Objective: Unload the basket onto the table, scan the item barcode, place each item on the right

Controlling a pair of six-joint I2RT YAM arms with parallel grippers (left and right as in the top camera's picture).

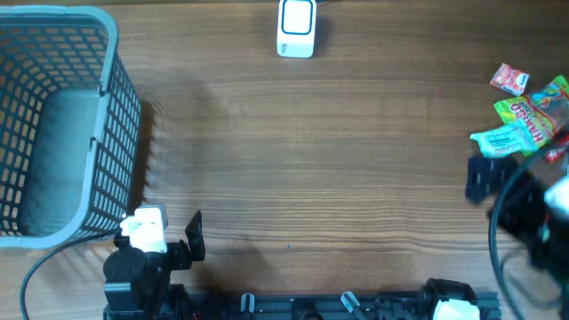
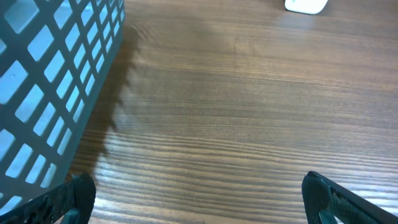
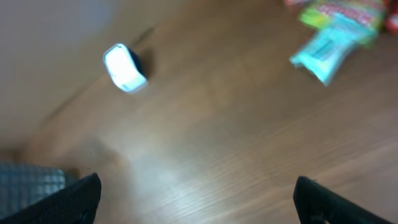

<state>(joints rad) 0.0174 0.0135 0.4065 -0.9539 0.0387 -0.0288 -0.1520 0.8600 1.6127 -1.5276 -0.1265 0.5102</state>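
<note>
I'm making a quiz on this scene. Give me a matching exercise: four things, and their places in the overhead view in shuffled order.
1 basket
2 white scanner
3 snack packets
4 left end effector

A right edge
B far edge, centre
C near edge, by the basket's corner
D left edge

Pairs: 1-D, 2-B, 3-A, 4-C

A white barcode scanner (image 1: 296, 27) sits at the far edge of the table (image 1: 311, 169), near its middle. Overlapping snack packets (image 1: 531, 114), red, green and pale teal, lie flat by the right edge.
</note>
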